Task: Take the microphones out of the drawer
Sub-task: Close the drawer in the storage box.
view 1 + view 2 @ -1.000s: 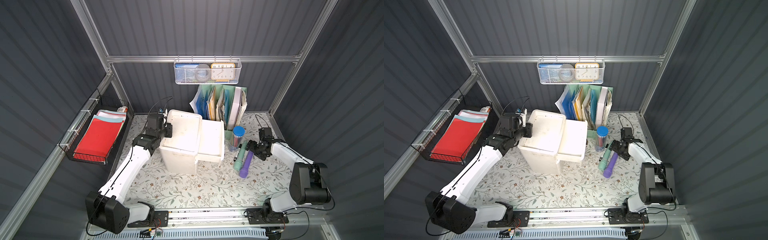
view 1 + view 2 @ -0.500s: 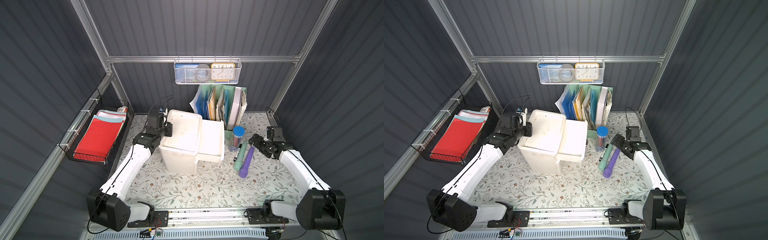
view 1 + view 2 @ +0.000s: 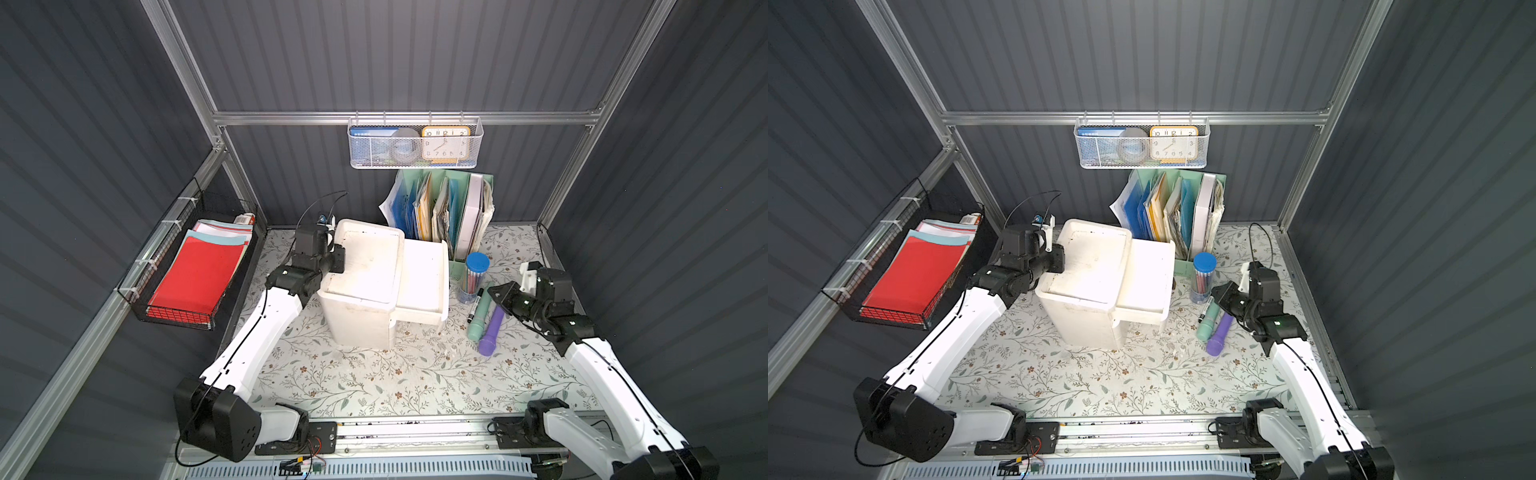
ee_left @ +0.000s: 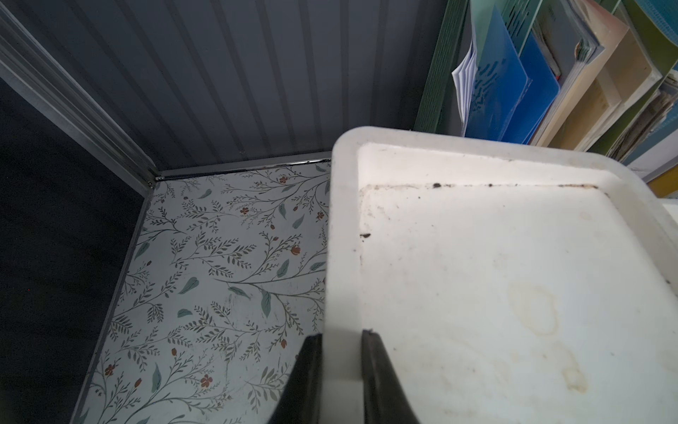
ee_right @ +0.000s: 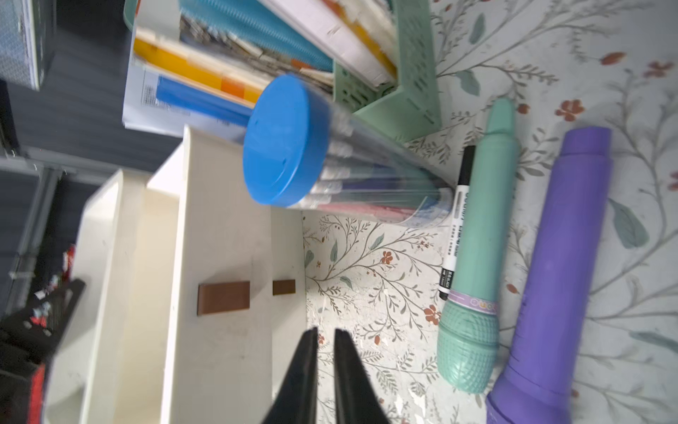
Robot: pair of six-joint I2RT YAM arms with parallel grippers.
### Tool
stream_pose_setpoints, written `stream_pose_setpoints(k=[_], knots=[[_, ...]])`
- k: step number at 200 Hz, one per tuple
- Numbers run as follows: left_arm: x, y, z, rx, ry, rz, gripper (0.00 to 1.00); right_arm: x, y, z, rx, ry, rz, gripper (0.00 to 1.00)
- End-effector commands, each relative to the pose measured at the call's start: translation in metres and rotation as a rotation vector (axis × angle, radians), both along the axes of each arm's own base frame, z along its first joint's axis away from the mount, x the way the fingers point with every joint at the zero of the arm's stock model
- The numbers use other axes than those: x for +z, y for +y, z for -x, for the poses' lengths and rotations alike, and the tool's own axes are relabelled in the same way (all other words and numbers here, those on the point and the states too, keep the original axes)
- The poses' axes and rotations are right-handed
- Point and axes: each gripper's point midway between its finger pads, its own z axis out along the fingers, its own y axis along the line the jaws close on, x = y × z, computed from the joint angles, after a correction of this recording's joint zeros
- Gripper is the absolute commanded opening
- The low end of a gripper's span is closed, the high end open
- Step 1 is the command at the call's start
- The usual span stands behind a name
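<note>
The teal microphone (image 3: 478, 320) (image 3: 1207, 324) (image 5: 469, 330) lies flat on the floral table, just right of the white cabinet (image 3: 361, 307). The cabinet's top drawer (image 3: 424, 282) (image 3: 1148, 282) (image 5: 220, 257) is pulled out to the right; it is empty. My right gripper (image 3: 494, 291) (image 3: 1217, 293) (image 5: 324, 332) is shut and empty. It hovers by the microphone, between it and the drawer. My left gripper (image 3: 338, 259) (image 3: 1059, 259) (image 4: 341, 336) is shut on the rim of the cabinet's top, one finger on each side.
A purple flashlight (image 3: 490, 332) (image 5: 557, 275) lies against the microphone, with a black marker (image 5: 455, 227) on its other side. A blue-lidded pen tube (image 3: 473, 274) and a green file organiser (image 3: 449, 212) stand behind. A wire basket of red folders (image 3: 195, 274) hangs at the left.
My right gripper has gone from open to shut with nothing in it, and its arm has swung outward to the right. The left gripper stays on the cabinet's rim.
</note>
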Motion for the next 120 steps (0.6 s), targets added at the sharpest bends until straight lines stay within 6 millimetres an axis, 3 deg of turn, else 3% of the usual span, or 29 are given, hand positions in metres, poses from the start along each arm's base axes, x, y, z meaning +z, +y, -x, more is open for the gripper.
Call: stream_pose_setpoints(k=[1,36,62,73,120], knots=[[-0.093,0.006,0.022,0.01,0.312,-0.072,0.0,0.011,0.024,-0.007,0.049,-0.052,-0.021,0.0],[-0.093,0.006,0.022,0.007,0.312,-0.072,0.0,0.013,0.051,-0.029,0.117,-0.048,-0.015,0.0],[-0.092,0.006,0.023,0.007,0.308,-0.071,0.0,0.017,0.058,-0.045,0.137,-0.054,0.022,0.0],[-0.091,0.006,0.023,0.006,0.303,-0.071,0.0,0.01,0.061,-0.054,0.142,-0.035,0.03,0.0],[-0.089,0.006,0.023,0.003,0.295,-0.069,0.0,0.012,0.081,-0.065,0.208,-0.032,0.003,0.0]])
